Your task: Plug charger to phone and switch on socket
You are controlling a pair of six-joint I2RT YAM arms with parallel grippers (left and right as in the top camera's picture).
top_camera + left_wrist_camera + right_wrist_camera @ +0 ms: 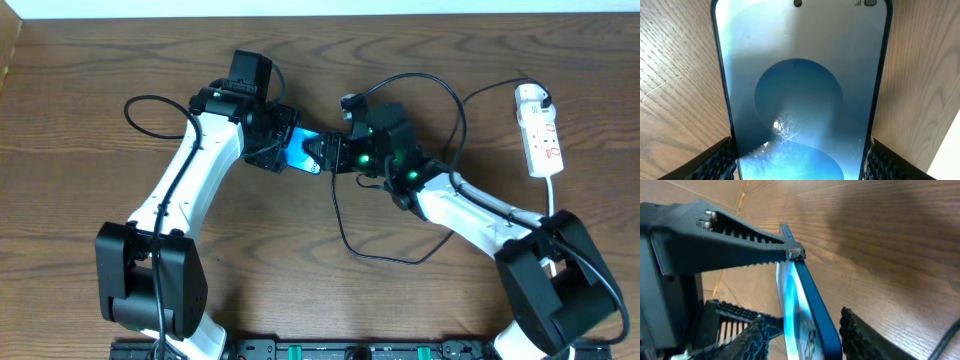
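The phone (300,156) glows cyan-blue between the two arms at mid-table. My left gripper (283,147) is shut on the phone, its fingers pressing both long edges; the screen fills the left wrist view (800,85) between the jaws (800,167). My right gripper (326,155) is open, its fingers straddling the phone's other end. The right wrist view shows the phone (812,307) edge-on between the right gripper's fingers (805,337), with a gap on the right side. The charger's black cable (345,232) loops over the table. Its connector tip is hidden. The socket (541,135) lies at the far right with a white plug head (529,95) on it.
A finger of the left gripper (730,240) crosses the top of the right wrist view. Black cable arcs over the right arm (455,95). A white cord runs from the socket down past the right arm's base (553,200). The wooden table's far edge is at the top.
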